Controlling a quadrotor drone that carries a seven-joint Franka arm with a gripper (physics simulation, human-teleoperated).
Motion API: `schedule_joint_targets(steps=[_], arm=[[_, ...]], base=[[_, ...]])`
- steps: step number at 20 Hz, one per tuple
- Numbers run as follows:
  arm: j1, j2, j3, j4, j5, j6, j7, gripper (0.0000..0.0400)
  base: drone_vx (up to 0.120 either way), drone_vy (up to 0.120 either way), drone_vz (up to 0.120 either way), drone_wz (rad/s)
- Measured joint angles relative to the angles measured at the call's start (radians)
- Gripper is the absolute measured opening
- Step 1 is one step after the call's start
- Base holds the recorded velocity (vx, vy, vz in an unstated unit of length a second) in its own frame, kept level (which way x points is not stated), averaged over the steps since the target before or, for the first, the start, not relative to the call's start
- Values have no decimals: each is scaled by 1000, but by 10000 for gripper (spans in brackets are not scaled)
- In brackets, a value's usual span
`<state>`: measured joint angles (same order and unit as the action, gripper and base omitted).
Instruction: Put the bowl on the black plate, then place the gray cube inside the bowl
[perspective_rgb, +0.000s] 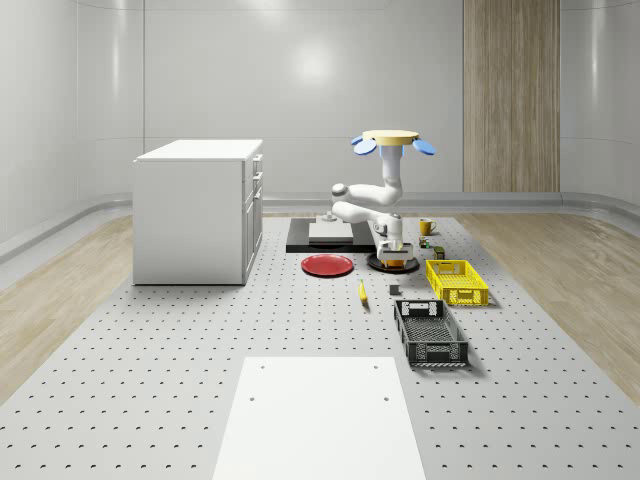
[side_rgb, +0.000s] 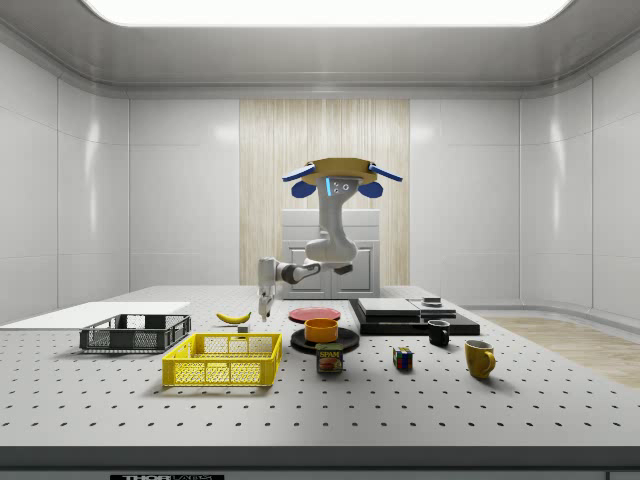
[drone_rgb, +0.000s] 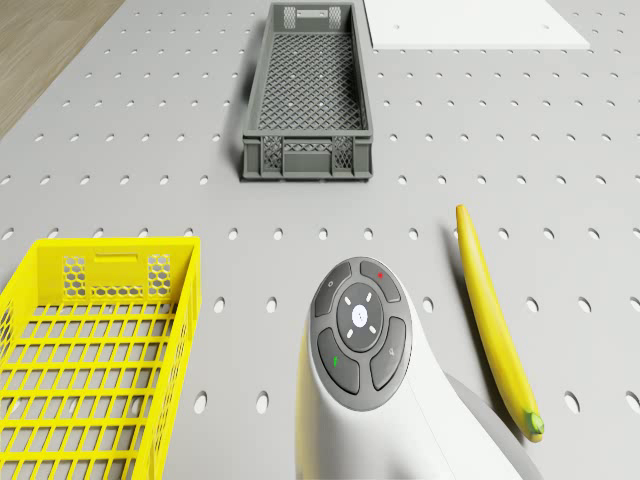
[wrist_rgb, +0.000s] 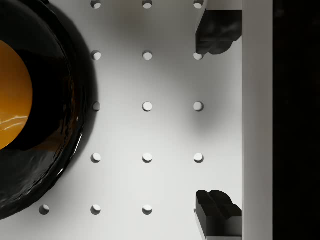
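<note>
An orange bowl (side_rgb: 322, 329) sits on the black plate (side_rgb: 340, 343), seen in the wrist view as an orange bowl (wrist_rgb: 12, 100) within the plate's dark rim (wrist_rgb: 75, 100). The small gray cube (perspective_rgb: 394, 289) lies on the table a little in front of the plate (perspective_rgb: 377, 266), beside the banana. The drone (perspective_rgb: 393, 140) hovers above the plate area. My gripper (side_rgb: 265, 313) hangs over bare table to the side view's left of the bowl. It is open (wrist_rgb: 217, 122), with nothing between its fingers (wrist_rgb: 217, 32).
A yellow basket (perspective_rgb: 456, 281) and a gray crate (perspective_rgb: 430, 332) stand near the cube. A banana (perspective_rgb: 362, 292), a red plate (perspective_rgb: 327, 265), a can (side_rgb: 329, 358), two mugs (side_rgb: 479, 358) and a colour cube (side_rgb: 402, 359) lie around. A white cabinet (perspective_rgb: 200, 210) stands at the whole-scene view's left.
</note>
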<state>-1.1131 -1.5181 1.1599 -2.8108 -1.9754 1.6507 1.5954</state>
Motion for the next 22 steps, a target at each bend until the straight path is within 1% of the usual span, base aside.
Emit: schedule_joint_targets(steps=[4, 5, 8, 11, 13, 18, 19, 22], arm=[[1, 1, 0, 0, -1, -1, 0, 400], [1, 2, 0, 0, -1, -2, -1, 400], [1, 3, 0, 0, -1, -2, -1, 400], [2, 4, -1, 0, -2, -3, -1, 400], [2, 4, -1, 0, -2, -4, -1, 400], [3, 6, -1, 0, -2, -5, -2, 400], [3, 6, -1, 0, -3, -5, -2, 400], [1, 7, -11, 3, -12, -2, -2, 400]], base=[[120, 0, -110, 0], [120, 0, 0, 0], [120, -93, 0, 0], [120, 0, 0, 0], [120, -80, 0, 0], [120, 0, 0, 0], [80, 0, 0, 0], [0, 0, 0, 0]])
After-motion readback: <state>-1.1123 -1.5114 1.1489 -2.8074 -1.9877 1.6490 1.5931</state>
